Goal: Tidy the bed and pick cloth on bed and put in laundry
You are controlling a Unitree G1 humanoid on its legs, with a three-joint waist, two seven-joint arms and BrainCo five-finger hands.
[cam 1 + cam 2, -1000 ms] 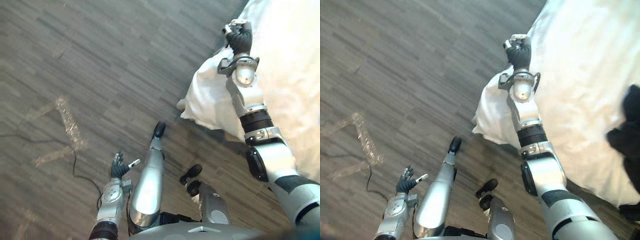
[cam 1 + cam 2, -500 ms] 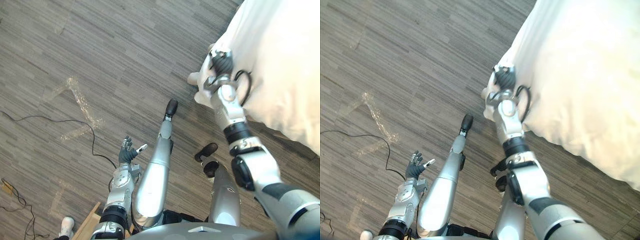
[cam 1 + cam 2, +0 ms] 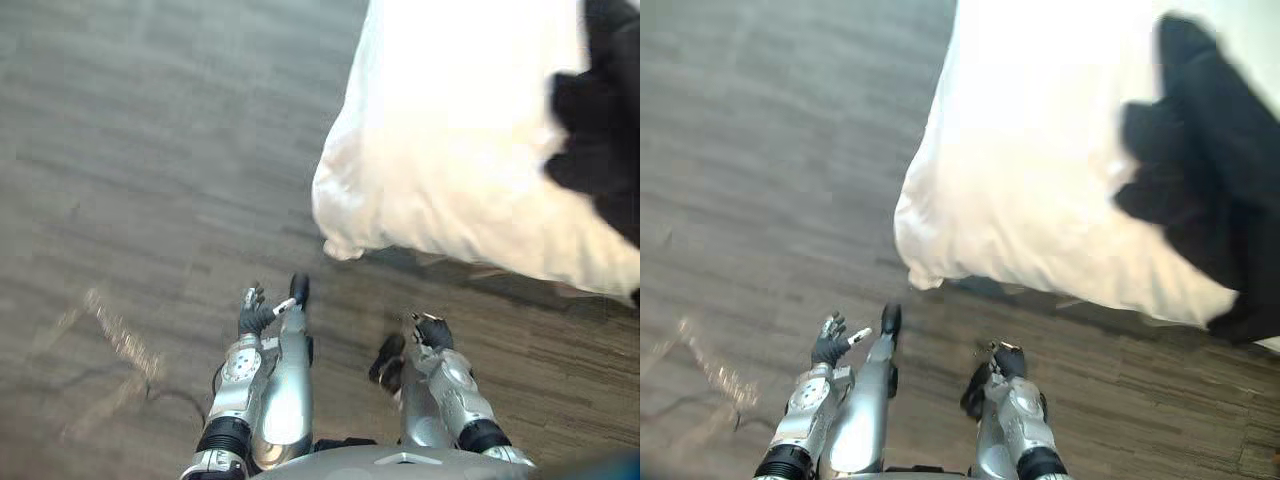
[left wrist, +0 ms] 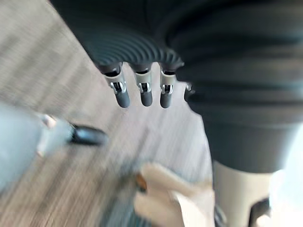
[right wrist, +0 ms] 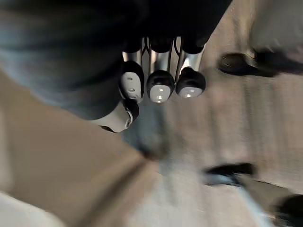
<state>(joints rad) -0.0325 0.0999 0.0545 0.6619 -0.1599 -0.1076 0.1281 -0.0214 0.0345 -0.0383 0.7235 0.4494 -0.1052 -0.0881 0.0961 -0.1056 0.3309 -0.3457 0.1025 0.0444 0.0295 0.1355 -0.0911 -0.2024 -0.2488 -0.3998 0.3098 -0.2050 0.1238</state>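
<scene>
Task thing: crumpled black cloth (image 3: 1210,190), lying on the white-covered bed (image 3: 1040,150), upper right of frame, its lower end near the bed edge.
Axis: long axis runs diagonal, upper middle down to lower right. Narrower end points to the top of frame, and one lobe sticks out twd the left.
L robot hand (image 3: 256,314): low, lower-left-centre, over the grey wood-plank floor (image 3: 150,150). Fingers (image 4: 142,92) straight and spread, thumb out, holding nothing.
R robot hand (image 3: 433,334): low, lower centre, well apart from the cloth. Fingers (image 5: 160,87) look curled in, nothing in them.
Step (my read): go for the cloth; not yet touched.
How to do it well: turn and close in twd the bed first, since the reach looks too far from here. Use the R robot hand, as it is the nearer side. Uncurl it before contact. Come down on the bulky middle, across the long axis, and gather several folds, not just one edge.
Risk: the trailing end may snag the cover and mess up the bed, so lift straight up and clear before swinging away.
</scene>
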